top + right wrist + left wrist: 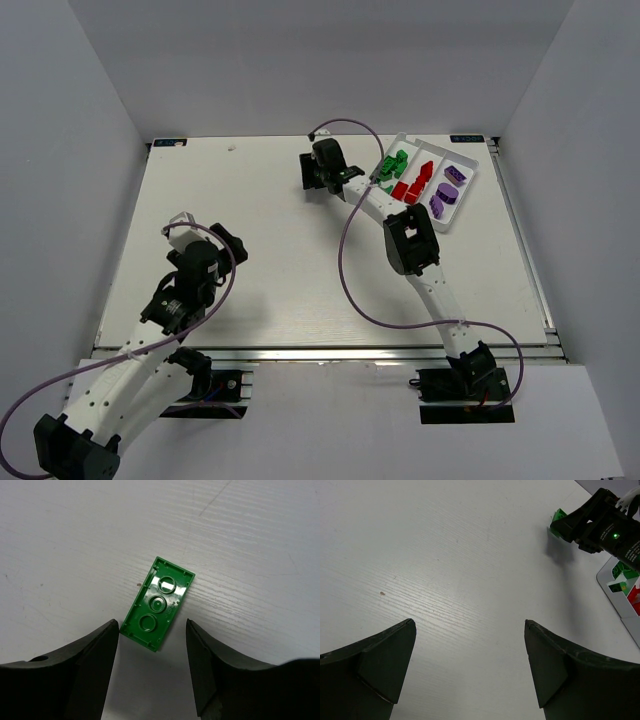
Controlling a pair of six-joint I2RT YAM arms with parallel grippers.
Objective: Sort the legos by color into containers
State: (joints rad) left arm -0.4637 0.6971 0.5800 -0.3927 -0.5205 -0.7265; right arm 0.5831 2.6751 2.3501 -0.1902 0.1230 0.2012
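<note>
A flat green lego [157, 602] lies underside up on the white table. It sits just ahead of my right gripper [152, 630], whose open fingers flank its near end without touching it. In the top view the right gripper [308, 178] hangs over the far middle of the table, left of the white tray [440, 148]. The tray holds green legos [393, 165], red legos [415, 182] and purple legos [448, 190] in separate compartments. My left gripper [468, 625] is wide open over bare table with nothing between its fingers. Its view shows the right gripper [600, 522] beside the green lego [559, 516].
The left arm [185, 280] is folded over the near left of the table. The right arm's forearm [410, 240] runs just in front of the tray. White walls enclose the table on three sides. The tray's corner [615, 580] shows at the right of the left wrist view.
</note>
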